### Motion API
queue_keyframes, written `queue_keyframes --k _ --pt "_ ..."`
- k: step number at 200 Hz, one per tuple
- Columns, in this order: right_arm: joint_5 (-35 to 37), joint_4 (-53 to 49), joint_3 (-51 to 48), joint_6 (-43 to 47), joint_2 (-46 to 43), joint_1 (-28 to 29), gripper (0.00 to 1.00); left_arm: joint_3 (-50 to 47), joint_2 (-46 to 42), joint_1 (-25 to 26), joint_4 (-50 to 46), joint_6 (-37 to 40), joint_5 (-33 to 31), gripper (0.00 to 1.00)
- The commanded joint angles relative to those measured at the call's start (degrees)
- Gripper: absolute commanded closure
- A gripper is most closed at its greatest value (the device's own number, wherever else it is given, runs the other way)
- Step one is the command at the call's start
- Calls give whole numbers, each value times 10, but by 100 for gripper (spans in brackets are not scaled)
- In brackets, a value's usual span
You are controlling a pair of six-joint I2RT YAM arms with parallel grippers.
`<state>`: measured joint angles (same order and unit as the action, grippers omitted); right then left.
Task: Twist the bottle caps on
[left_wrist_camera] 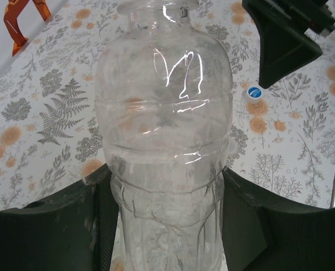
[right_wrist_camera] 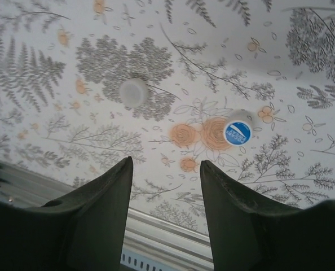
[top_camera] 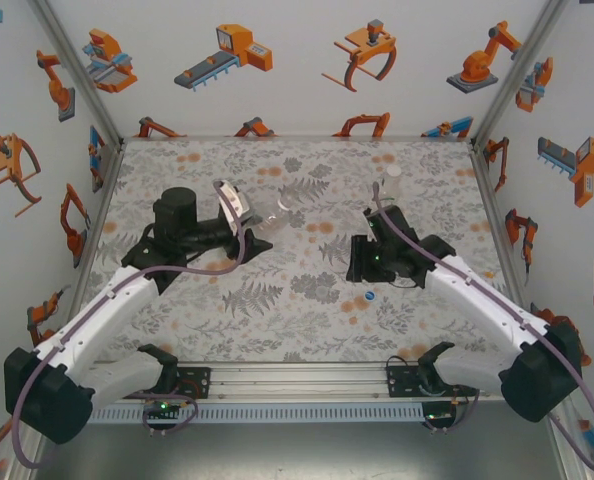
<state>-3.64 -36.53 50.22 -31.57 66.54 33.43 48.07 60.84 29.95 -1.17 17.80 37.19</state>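
My left gripper (left_wrist_camera: 164,180) is shut on the lower body of a plain clear bottle (left_wrist_camera: 164,113), which has no cap on its open neck. In the top view that bottle (top_camera: 280,210) lies tilted out of the left gripper (top_camera: 260,230) at mid-table. My right gripper (right_wrist_camera: 166,164) hangs open above the table with nothing between its fingers. The blue cap (right_wrist_camera: 237,133) lies on the cloth just beyond its right finger, and the white cap (right_wrist_camera: 133,92) lies further off to the left. The blue cap (top_camera: 370,296) sits just in front of the right gripper (top_camera: 358,265). The green cap and the green-labelled bottle are out of view.
A slim clear bottle (top_camera: 392,180) stands at the back right of the floral table cloth (top_camera: 277,310). The metal rail (top_camera: 297,385) with both arm bases runs along the near edge. Illustrated walls close in the left, right and back sides.
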Motion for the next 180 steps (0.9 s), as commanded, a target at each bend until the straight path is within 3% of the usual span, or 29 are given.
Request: queue_keyframes --k 1,85,180 --pt "63 19 -38 -38 2 1 52 -15 -16 5 48 -36 19 100" --pt "104 78 -78 -60 74 1 52 12 20 57 -24 4 14 100" --pt "119 96 -116 -63 94 0 56 21 38 71 -38 7 10 100"
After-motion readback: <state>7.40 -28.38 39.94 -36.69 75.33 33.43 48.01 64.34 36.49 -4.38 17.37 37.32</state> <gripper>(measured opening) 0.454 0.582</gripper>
